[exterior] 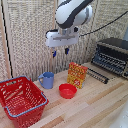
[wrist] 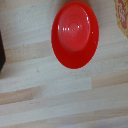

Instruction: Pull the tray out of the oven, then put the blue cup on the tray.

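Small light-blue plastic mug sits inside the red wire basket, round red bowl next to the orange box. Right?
No. The small light-blue plastic mug stands on the wooden table, beside the red wire basket, per the exterior view. The round red bowl is next to the orange box.

- A red bowl (wrist: 75, 34) lies directly under the claw's camera, seen from straight above, round and glossy, with faint rings on its middle.
- It rests on a pale wooden table (wrist: 60, 95) whose planks run across the picture.
- A corner of an orange and yellow box (wrist: 121, 17) shows at the edge, just beside the bowl but apart from it.
- A dark shape (wrist: 2, 50) sits at the opposite edge; it is one of the claw's fingers.
- The claw's other finger is out of sight.
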Controlling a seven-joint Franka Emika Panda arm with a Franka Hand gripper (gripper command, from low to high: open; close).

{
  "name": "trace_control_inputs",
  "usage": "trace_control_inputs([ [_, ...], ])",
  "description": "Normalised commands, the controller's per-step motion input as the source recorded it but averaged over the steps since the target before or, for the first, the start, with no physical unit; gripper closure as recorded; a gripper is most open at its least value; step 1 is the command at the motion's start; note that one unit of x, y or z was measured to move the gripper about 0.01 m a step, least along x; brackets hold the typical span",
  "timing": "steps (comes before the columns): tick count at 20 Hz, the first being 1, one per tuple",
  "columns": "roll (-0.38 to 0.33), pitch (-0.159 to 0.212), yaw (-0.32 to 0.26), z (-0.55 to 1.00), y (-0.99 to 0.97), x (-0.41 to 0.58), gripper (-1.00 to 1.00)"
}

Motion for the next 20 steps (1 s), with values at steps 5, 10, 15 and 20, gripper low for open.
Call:
trace_control_inputs([
  [5,-0.307,0.023,0.18,-0.04,0.03,0.008,-1.0],
  [10,-0.352,0.0,0.183,0.0,-0.06,0.0,-1.0],
  [15,-0.353,0.0,0.184,0.0,-0.07,0.0,-1.0],
  [20,-0.353,-0.002,0.184,0.0,-0.07,0.0,-1.0],
])
